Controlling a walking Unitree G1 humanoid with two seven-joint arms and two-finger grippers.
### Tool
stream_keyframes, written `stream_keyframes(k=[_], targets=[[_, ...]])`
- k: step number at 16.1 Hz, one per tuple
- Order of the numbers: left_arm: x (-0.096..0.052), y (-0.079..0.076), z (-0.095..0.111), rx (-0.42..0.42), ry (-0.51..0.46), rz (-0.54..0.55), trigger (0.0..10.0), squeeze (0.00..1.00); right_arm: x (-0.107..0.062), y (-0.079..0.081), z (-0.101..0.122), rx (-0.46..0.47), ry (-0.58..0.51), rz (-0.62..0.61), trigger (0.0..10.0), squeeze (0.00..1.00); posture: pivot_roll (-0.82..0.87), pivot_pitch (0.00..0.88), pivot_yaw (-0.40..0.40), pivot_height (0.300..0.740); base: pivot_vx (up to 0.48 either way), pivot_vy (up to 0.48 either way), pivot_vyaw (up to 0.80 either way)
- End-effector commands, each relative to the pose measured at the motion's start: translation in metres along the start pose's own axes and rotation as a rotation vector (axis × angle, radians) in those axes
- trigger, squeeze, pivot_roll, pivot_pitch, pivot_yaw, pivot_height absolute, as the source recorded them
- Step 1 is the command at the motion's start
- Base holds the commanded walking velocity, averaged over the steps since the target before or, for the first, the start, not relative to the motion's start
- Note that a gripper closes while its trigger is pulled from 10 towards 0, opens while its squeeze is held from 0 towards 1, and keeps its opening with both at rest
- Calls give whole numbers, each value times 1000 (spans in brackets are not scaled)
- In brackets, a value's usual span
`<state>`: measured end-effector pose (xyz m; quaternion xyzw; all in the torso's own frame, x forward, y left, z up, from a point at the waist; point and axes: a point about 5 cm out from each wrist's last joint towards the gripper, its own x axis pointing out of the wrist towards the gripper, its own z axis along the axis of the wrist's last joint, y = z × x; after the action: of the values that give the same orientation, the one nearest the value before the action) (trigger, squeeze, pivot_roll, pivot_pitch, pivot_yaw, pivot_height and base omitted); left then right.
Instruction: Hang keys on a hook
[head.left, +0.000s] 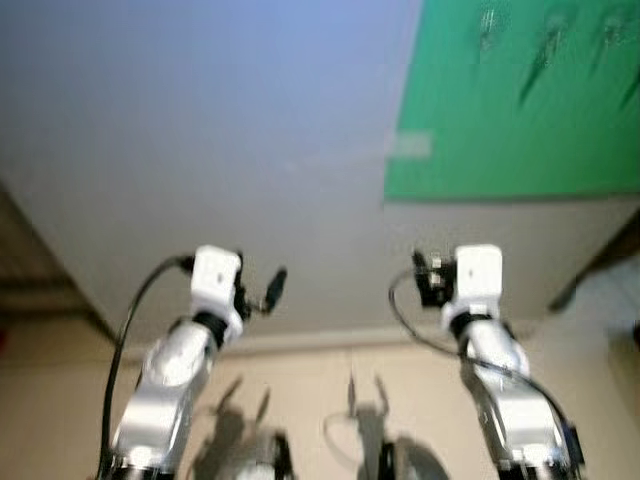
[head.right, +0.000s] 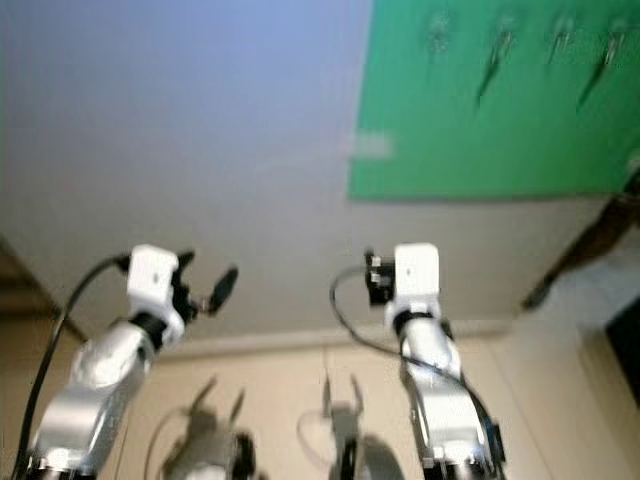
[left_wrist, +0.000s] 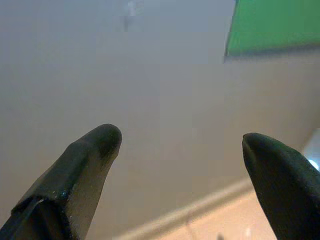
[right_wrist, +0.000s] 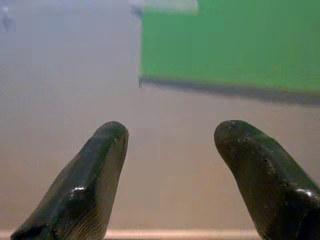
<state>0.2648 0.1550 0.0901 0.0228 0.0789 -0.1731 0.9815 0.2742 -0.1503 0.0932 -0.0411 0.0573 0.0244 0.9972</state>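
The right gripper (right_wrist: 170, 165) is raised before the wall, its fingers (right_wrist: 260, 170) spread apart with nothing between them. The left gripper (left_wrist: 180, 170) is likewise held up, its fingers parted and empty. No keys can be made out in either gripper; in the blurred head views dark keys can be made out hanging from the hooks.

The hooks (head.right: 497, 60) are seen as a row of dark pegs, smeared by blur, along the upper part of a green board (head.left: 520, 110) fixed to the pale wall (head.left: 200, 130), up and to the right of both arms and well apart from them. A small pale patch (head.left: 408, 146) is noted at the board's left edge.

The step in hand is judged to be a backing away, with keys already hanging on the hooks. The next move is judged to call for the empty grippers to be drawn further back from the board.

Below, a light baseboard (head.left: 320, 338) and beige floor (head.left: 60, 400) are seen, with the arms' shadows cast upon the floor.
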Motion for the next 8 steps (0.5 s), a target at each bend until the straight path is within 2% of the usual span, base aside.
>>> stream_keyframes(k=[1, 4, 8], targets=[[0, 0, -2, 10, 12, 7, 10000, 0, 1, 4, 0, -15, 4, 21, 10000, 0, -5, 0, 26, 621, 0, 0, 0], [-2, 0, -2, -2, 0, 4, 10000, 0, 0, 10, 1, -21, 12, 52, 10000, 0, -2, 0, 21, 645, 0, 0, 0], [-4, -2, -3, -1, 1, 8, 10000, 0, 2, 2, 0, -6, 10, 11, 10000, 0, 7, 0, 14, 680, 0, 0, 0]])
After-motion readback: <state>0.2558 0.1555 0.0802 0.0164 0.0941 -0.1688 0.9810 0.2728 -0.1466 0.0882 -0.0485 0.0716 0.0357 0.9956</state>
